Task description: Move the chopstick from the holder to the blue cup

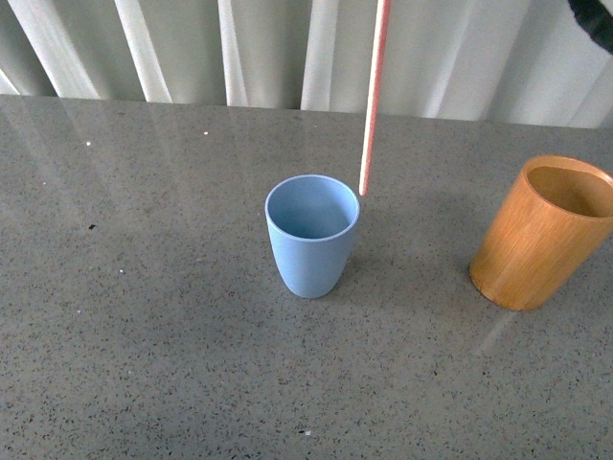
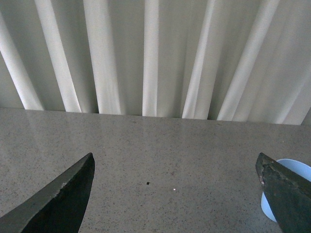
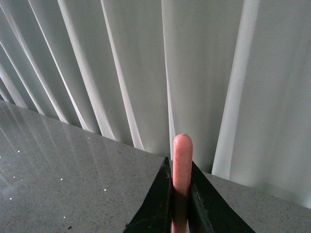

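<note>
The pale pink chopstick [image 1: 373, 96] hangs almost upright in the front view, its lower tip just above the far right rim of the blue cup [image 1: 311, 234]. My right gripper [image 3: 181, 167] is shut on the chopstick [image 3: 182, 160], whose rounded end sticks out past the fingertips; the gripper itself is out of the front view. The orange-brown holder [image 1: 541, 233] stands at the right, tilted in view and with nothing seen inside. My left gripper [image 2: 175, 167] is open over bare table, with the blue cup [image 2: 291, 167] partly hidden behind one finger.
A grey speckled table [image 1: 144, 287] spreads under everything. White pleated curtains [image 1: 192, 48] hang behind its far edge. A dark part of an arm [image 1: 596, 21] shows at the front view's top right corner.
</note>
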Robot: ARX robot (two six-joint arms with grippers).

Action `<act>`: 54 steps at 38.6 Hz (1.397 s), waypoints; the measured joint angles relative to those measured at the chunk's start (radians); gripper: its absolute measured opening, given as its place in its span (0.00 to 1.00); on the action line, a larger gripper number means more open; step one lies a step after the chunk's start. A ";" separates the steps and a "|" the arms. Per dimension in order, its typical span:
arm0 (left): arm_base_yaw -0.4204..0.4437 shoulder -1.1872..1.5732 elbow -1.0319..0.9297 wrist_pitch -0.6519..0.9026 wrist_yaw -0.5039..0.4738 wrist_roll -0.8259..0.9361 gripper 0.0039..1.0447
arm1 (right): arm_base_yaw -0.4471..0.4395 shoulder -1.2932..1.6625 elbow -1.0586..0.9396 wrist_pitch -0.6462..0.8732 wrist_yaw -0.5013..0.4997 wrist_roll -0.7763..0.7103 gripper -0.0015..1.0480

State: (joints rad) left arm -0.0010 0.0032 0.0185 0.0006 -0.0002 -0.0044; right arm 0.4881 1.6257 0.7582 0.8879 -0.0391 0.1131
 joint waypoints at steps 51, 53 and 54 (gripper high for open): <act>0.000 0.000 0.000 0.000 0.000 0.000 0.94 | 0.075 0.352 0.153 0.078 0.019 -0.011 0.03; 0.000 0.000 0.000 0.000 0.000 0.000 0.94 | 0.076 0.357 0.144 0.080 0.023 -0.010 0.11; 0.000 0.000 0.000 0.000 0.000 0.000 0.94 | 0.077 0.360 0.141 0.080 0.029 -0.007 0.16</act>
State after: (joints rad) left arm -0.0010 0.0032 0.0185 0.0006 -0.0002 -0.0044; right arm 0.5655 1.9854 0.8989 0.9684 -0.0105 0.1062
